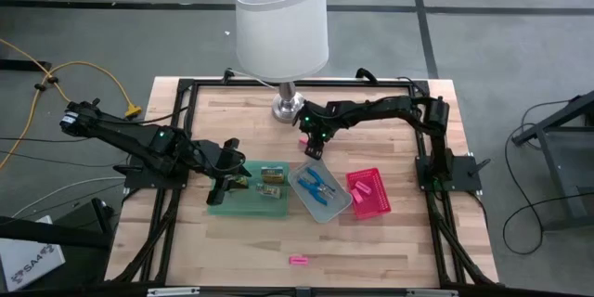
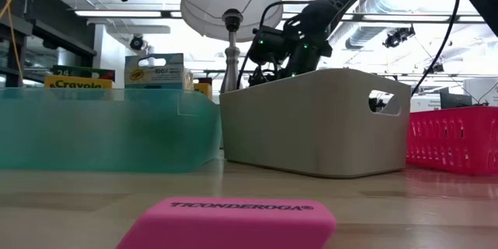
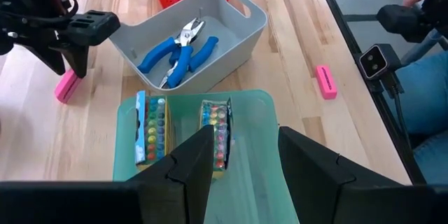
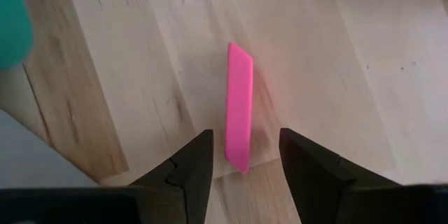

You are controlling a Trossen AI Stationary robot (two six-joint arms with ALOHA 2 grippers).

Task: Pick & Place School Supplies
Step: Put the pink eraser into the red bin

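My right gripper (image 4: 245,157) hangs open, pointing steeply down, just above a pink eraser (image 4: 239,105) that stands on its long edge on the wood near the lamp's foot. Its fingers stand either side of the eraser's near end without touching. In the high view this gripper (image 1: 311,144) is behind the grey tray (image 1: 318,206), which holds blue-handled pliers (image 3: 178,52). My left gripper (image 3: 245,161) hovers open over the green tray (image 1: 227,206), where two crayon packs (image 3: 150,127) (image 3: 217,129) stand upright. Another pink eraser (image 1: 297,260) lies by the table's near edge.
A pink mesh basket (image 1: 368,192) stands right of the grey tray. A white-shaded lamp (image 1: 281,28) with a metal foot (image 1: 288,107) stands at the far middle, close to my right arm. Bare wood lies between the trays and the near edge.
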